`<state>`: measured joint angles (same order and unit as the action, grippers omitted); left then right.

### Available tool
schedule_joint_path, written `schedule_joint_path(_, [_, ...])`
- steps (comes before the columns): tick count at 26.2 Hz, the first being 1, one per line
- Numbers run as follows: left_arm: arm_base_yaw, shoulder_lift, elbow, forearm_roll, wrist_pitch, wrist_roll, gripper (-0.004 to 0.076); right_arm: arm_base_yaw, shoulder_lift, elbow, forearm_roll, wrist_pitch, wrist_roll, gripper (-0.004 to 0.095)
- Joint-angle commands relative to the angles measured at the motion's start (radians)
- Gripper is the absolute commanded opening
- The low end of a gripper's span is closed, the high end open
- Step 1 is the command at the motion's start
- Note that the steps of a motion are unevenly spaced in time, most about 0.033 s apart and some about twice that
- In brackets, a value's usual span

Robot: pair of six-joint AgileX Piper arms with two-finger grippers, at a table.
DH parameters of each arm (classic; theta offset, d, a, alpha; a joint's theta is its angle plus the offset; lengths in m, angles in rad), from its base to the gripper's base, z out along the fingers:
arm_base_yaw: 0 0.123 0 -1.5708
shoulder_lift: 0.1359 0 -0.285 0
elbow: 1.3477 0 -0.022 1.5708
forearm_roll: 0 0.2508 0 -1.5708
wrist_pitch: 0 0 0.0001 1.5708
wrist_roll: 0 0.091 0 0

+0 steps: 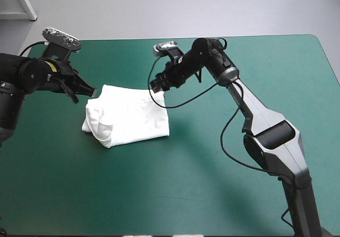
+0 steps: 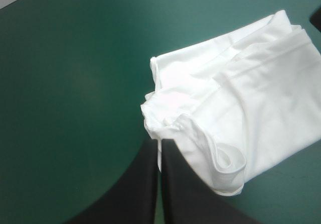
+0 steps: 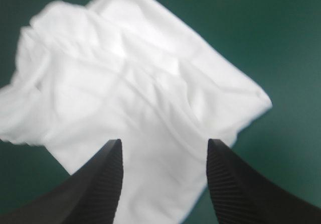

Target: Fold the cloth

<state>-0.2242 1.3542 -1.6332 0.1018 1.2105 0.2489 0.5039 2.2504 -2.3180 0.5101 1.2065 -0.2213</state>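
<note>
**White T-shirt, folded, on teal-green table**

Item 1. We record the T-shirt (image 1: 130, 117) as a folded bundle, roughly square. It lies flat on the teal-green cover (image 1: 175, 194), left of the table's middle and nearer the far edge than the near one. Its left end is rumpled, with a rolled hem and loose folds bunched there (the left wrist view shows this best). The right-hand part lies smoother, with only shallow creases.

Item 2. We place the left gripper (image 1: 90, 92) at the bundle's far left corner. Its black fingers (image 2: 135, 194) are pressed together into one point, and the tip hangs well above the table, clear of the rumpled edge of the cloth. No fabric is caught between them.

Item 3. We place the right gripper (image 1: 158, 84) over the bundle's far right corner. Its black fingers (image 3: 103, 179) stand well apart and hold nothing, with white cloth showing under and between them.

Item 4. We note that the two grippers point toward each other from opposite far corners, with the T-shirt between them.
</note>
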Motion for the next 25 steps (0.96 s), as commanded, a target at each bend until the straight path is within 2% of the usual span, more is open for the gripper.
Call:
schedule_joint_path(1, [-0.001, -0.019, -0.031, 0.004, -0.046, -0.011, 0.0019, -0.005, -0.166, 0.203, -0.043, -0.040, -0.068, 0.0482])
schedule_joint_path(3, [-0.001, -0.008, -0.029, 0.002, -0.042, -0.011, 0.0019, -0.015, -0.243, 0.397, -0.008, -0.211, -0.132, 0.0482])
schedule_joint_path(5, [-0.001, -0.004, -0.029, 0.003, -0.042, -0.011, 0.0019, -0.021, -0.248, 0.442, 0.046, -0.289, -0.164, 0.0482])
schedule_joint_path(7, [-0.001, -0.002, -0.029, 0.003, -0.040, -0.011, 0.0019, -0.024, -0.228, 0.455, 0.093, -0.298, -0.186, 0.0495])
schedule_joint_path(10, [-0.001, -0.002, -0.029, 0.011, -0.031, -0.011, 0.0019, -0.024, -0.179, 0.459, 0.163, -0.268, -0.211, 0.0660])
schedule_joint_path(11, [-0.001, -0.002, -0.029, 0.011, -0.031, -0.011, 0.0019, -0.024, -0.169, 0.459, 0.181, -0.264, -0.217, 0.0688])
schedule_joint_path(16, [-0.001, -0.002, -0.023, 0.027, -0.034, -0.012, 0.0019, -0.024, -0.133, 0.461, 0.209, -0.251, -0.224, 0.0662])
schedule_joint_path(19, [-0.001, 0.000, -0.022, 0.027, -0.031, -0.012, 0.0019, -0.024, -0.122, 0.461, 0.215, -0.262, -0.227, 0.0594])
schedule_joint_path(21, [-0.001, 0.002, -0.022, 0.027, -0.034, -0.012, 0.0019, -0.024, -0.115, 0.461, 0.223, -0.264, -0.227, 0.0504])
schedule_joint_path(23, [-0.001, 0.002, -0.022, 0.027, -0.041, -0.012, 0.0019, -0.022, -0.115, 0.461, 0.230, -0.264, -0.229, 0.0364])
schedule_joint_path(25, [-0.001, 0.002, -0.022, 0.027, -0.057, -0.012, 0.0019, -0.022, -0.115, 0.461, 0.230, -0.270, -0.242, 0.0174])
